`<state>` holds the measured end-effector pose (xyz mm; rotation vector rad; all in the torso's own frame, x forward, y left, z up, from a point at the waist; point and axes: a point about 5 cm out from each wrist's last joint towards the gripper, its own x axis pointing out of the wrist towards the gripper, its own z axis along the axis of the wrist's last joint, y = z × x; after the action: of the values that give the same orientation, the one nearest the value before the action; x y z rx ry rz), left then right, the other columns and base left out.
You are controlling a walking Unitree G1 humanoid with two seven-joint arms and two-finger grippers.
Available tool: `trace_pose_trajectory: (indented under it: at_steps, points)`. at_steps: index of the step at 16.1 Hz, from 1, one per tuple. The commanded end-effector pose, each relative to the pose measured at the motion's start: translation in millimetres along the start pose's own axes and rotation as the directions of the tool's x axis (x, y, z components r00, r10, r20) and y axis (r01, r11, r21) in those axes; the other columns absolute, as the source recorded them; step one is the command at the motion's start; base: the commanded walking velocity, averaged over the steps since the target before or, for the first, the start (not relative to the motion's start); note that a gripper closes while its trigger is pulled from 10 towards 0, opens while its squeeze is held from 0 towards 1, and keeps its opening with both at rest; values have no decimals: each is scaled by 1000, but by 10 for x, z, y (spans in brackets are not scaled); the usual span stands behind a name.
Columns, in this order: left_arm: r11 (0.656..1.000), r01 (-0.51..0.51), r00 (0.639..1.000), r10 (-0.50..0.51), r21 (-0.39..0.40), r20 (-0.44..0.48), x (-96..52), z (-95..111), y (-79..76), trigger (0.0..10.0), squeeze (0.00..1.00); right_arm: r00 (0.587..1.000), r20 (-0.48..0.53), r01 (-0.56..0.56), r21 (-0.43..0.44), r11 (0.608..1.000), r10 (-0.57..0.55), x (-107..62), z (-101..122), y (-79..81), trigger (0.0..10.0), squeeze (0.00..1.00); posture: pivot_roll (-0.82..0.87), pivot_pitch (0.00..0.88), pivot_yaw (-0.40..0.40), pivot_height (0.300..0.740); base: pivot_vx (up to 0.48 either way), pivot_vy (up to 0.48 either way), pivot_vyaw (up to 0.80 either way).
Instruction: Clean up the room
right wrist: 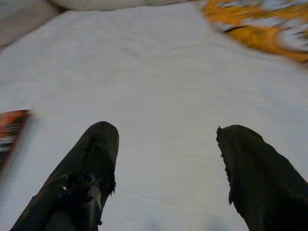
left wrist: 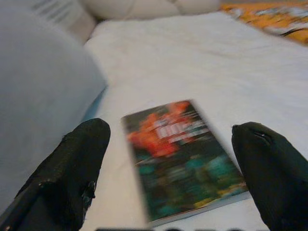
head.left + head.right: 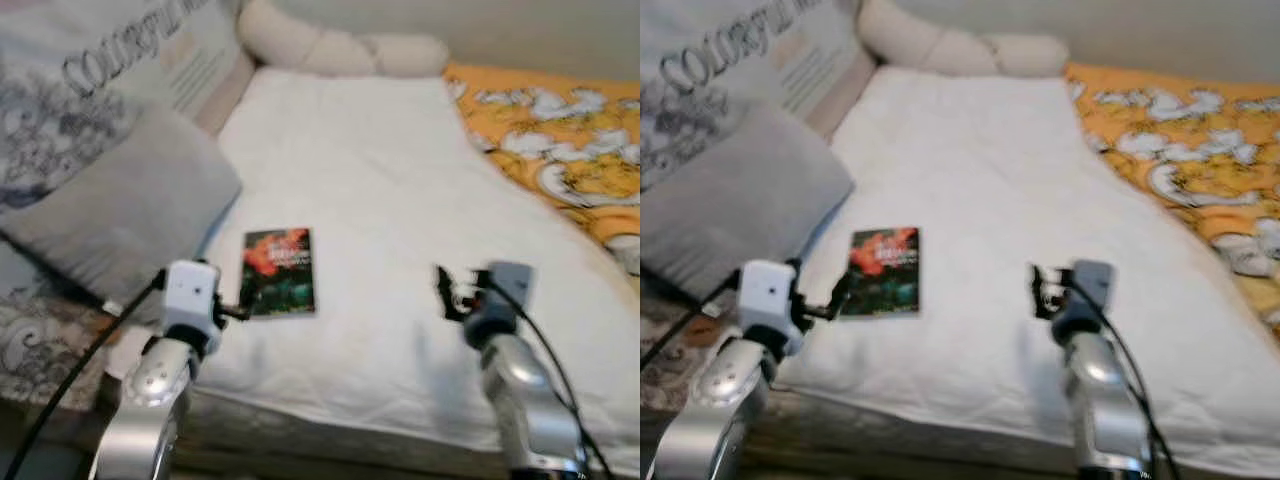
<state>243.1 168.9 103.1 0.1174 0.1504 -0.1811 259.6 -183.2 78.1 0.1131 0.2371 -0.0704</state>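
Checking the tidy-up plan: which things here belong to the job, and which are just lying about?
Job: book on the white bedcover; open left pincer lined up on it.
Just there: grey pillow, printed pillow, cream bolster, orange blanket; right pincer over bare cover.

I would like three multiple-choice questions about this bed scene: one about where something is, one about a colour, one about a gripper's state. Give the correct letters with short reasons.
1. Where does the book lie?
A. on the white bedcover, beside the grey pillow
B. on the orange blanket
C. on the floor

2. What colour is the patterned blanket at the bed's right side?
A. blue
B. orange with white shapes
C. plain green

3. What is the state of the left gripper?
A. shut on the book
B. open, with the book ahead between its fingers
C. shut and empty

Answers:
1 A: the book rests flat on the bedcover near the pillow.
2 B: the blanket is orange with white shapes.
3 B: in the left wrist view both fingers stand apart, not touching the book.
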Motion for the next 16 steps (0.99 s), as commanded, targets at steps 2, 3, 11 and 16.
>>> trace_pose_trajectory:
  at_steps: [2, 3, 11, 16]
  points:
    - [997, -67, 998, 67, 39, 9, 14, 31, 110, 10000, 0, 999, -14, 39, -45, 998, -40, 4, -21, 9, 10000, 0, 166, 0, -19, 740, 0, -358, 0]
    - [996, -72, 997, 71, 47, 11, 19, 36, 117, 10000, 0, 998, -20, 52, -58, 997, -53, 2, -41, -9, 10000, 0, 167, 0, -18, 740, 0, -360, 0]
    - [995, -76, 997, 76, 62, 13, 34, 38, 111, 10000, 0, 998, -14, 63, -69, 996, -65, 10, -37, -14, 10000, 0, 158, 0, -8, 740, 0, -359, 0]
    - [995, -74, 997, 74, 69, 11, 36, 35, 115, 10000, 0, 998, -15, 60, -76, 995, -62, 21, -40, -4, 10000, 0, 160, 0, -7, 740, 0, -359, 0]
